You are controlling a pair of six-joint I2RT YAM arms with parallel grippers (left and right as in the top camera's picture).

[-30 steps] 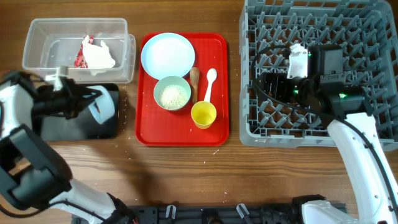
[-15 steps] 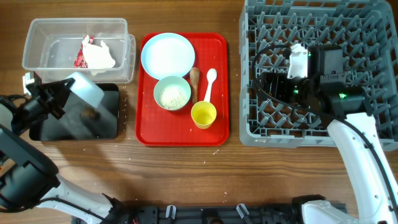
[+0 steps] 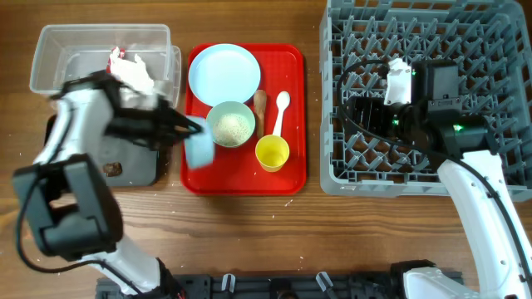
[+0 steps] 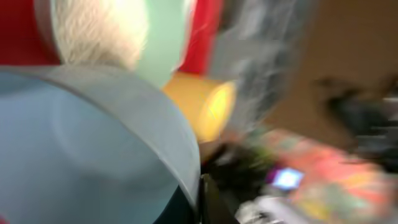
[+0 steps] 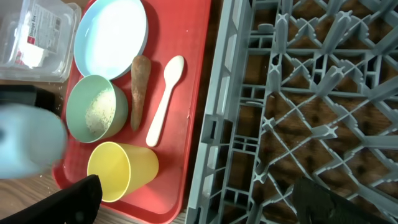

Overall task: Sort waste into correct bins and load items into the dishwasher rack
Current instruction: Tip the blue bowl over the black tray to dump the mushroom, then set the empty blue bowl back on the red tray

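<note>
Trouble may start left of the red tray [image 3: 287, 178], where the clear tub [image 3: 50, 50] holds the wrapper [image 3: 125, 71]. Over the tray's left edge, the left claw [image 3: 183, 129] grips an empty bowl [image 3: 199, 148]. It looks blurry and could slip, knocking the rice bowl [image 3: 230, 124] beside it. Right of the tray, the right claw [image 5: 196, 190] hangs wide apart over the rack [image 3: 499, 50], holding nothing.

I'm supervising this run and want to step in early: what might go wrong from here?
The carried bowl, blurred in the left gripper, hangs right beside the rice bowl and may knock it, spilling rice. The right arm lies over the rack, so loading there risks a collision.
</note>
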